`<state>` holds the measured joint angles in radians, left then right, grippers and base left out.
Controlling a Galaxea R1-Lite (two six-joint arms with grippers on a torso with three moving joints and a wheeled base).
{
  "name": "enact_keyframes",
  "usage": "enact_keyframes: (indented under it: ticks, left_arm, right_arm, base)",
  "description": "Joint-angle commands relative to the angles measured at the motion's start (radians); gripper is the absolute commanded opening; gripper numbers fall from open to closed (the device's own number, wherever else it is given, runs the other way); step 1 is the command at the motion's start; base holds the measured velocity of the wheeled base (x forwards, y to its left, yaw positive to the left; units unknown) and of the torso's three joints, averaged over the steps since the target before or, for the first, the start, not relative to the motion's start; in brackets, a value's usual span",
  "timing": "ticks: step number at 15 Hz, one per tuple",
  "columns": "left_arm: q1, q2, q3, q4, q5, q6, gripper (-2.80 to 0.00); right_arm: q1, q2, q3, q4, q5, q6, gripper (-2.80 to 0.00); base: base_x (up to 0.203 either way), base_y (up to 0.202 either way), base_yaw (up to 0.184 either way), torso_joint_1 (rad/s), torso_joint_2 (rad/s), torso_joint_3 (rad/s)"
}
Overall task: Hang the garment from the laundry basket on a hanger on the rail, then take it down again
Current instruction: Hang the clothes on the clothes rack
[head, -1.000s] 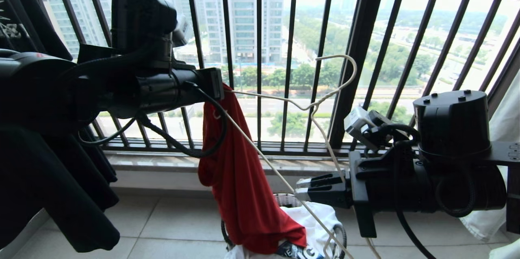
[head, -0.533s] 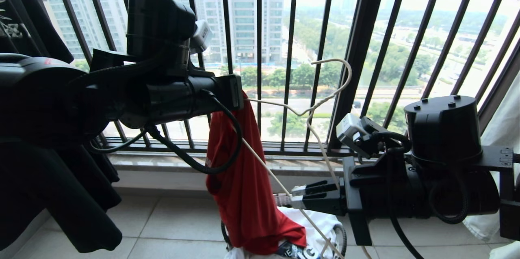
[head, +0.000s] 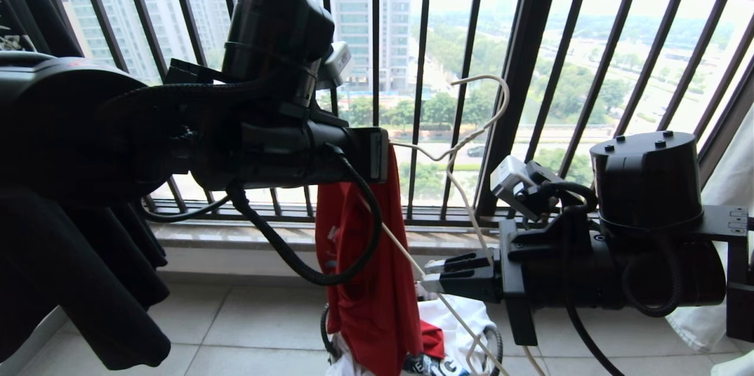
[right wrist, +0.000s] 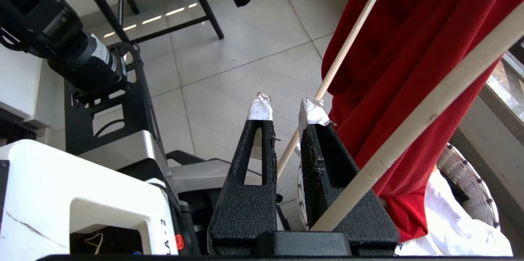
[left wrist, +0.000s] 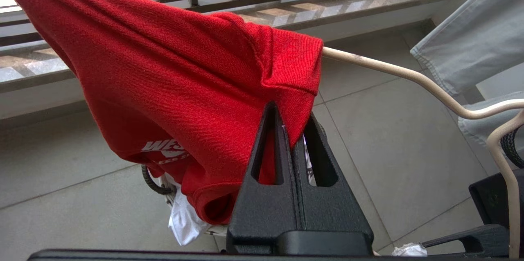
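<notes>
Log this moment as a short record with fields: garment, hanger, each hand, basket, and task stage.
garment: red T-shirt, one shoulder pulled over an arm of the hanger, lower end trailing into the basket
hanger: white wire hanger, held in the air before the window railing, not on any rail
left hand: shut on the red T-shirt near the collar
right hand: shut on the hanger's lower bar
basket: wire-mesh basket on the floor, white garment inside
task stage: dressing the hanger; hanging not yet done

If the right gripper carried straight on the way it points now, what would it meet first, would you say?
Probably the garment: the right gripper, shut on the hanger, points toward the hanging red cloth beside its fingertips, though depth is unclear.
</notes>
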<state>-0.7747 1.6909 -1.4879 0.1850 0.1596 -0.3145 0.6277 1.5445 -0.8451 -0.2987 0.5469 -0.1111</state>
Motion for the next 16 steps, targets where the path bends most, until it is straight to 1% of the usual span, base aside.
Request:
enact_keyframes:
  ticks: [1, 3, 4, 5, 10, 12, 14, 16]
  left_arm:
    - [-0.029, -0.012, -0.046, 0.074, 0.0, -0.003, -2.8]
    - [-0.053, -0.019, -0.118, 0.186, -0.002, -0.003, -2.8]
    - [-0.068, -0.025, -0.136, 0.225, -0.017, -0.004, -2.8]
    - [-0.075, -0.024, -0.138, 0.229, -0.044, -0.006, -2.8]
    - [-0.112, -0.013, -0.169, 0.231, -0.073, 0.003, -2.8]
    - [-0.112, 0.016, -0.212, 0.233, -0.075, 0.005, -2.8]
    - [-0.129, 0.026, -0.23, 0.25, -0.077, 0.008, -2.8]
    - [-0.129, 0.044, -0.249, 0.251, -0.077, 0.009, -2.8]
  right_arm:
    - [-0.005, -0.009, -0.002, -0.005, 0.0, -0.001, -2.8]
    - [-0.034, -0.01, -0.009, -0.016, -0.014, -0.001, -2.8]
    - [-0.037, -0.012, -0.009, -0.02, -0.015, -0.001, -2.8]
    - [-0.036, -0.012, -0.008, -0.02, -0.015, -0.002, -2.8]
    - [-0.036, -0.014, -0.006, -0.02, -0.012, -0.001, -2.8]
    - [-0.034, -0.023, -0.002, -0.02, -0.004, -0.001, -2.8]
    - [-0.036, -0.023, 0.001, -0.022, 0.001, 0.004, -2.8]
    - [-0.034, -0.024, 0.003, -0.022, 0.015, 0.005, -2.8]
  base:
    - [0.0, 0.0, 0.0, 0.0, 0.0, 0.0]
    - [0.0, 0.0, 0.0, 0.0, 0.0, 0.0]
    - [0.0, 0.0, 0.0, 0.0, 0.0, 0.0]
    - [0.0, 0.0, 0.0, 0.0, 0.0, 0.0]
    - [0.0, 0.0, 0.0, 0.0, 0.0, 0.0]
    - [0.0, 0.0, 0.0, 0.0, 0.0, 0.0]
    - [0.0, 0.0, 0.0, 0.0, 0.0, 0.0]
    - [0.0, 0.0, 0.0, 0.0, 0.0, 0.0]
